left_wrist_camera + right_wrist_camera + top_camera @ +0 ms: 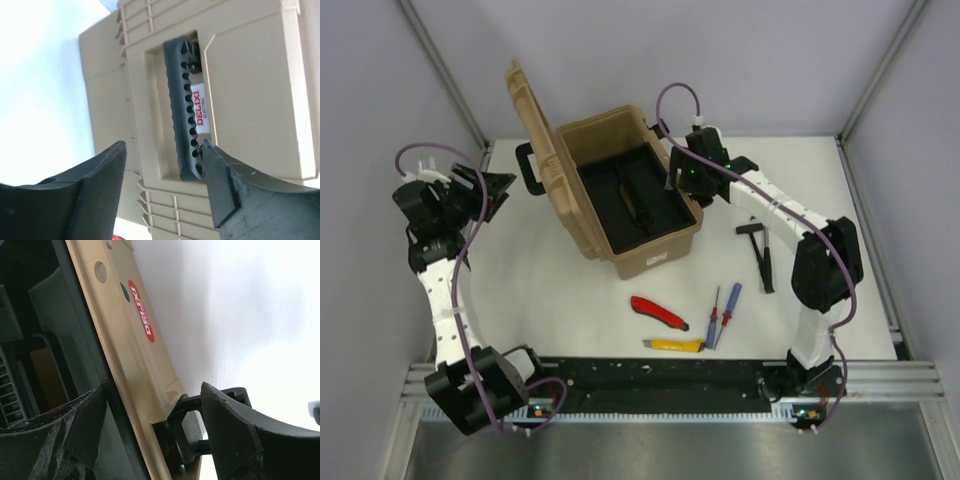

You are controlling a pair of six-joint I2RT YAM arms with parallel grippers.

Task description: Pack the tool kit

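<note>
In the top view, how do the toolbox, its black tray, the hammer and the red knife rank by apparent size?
1. toolbox.
2. black tray.
3. hammer and red knife: about equally long, so not ranked.

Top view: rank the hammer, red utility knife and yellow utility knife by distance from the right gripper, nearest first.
1. Hammer, right of the toolbox.
2. Red utility knife, in front of the toolbox.
3. Yellow utility knife, by the near table edge.

Tan ribbed toolbox (250, 100) fills view beyond gripper (164, 147). Black handle (181, 100) sits in a recess, w/ white label (201, 111), red lettering, beside it. Black fingers (100, 180) spread apart; handle's lower end just by R fingertip, well clear of L one.
</note>
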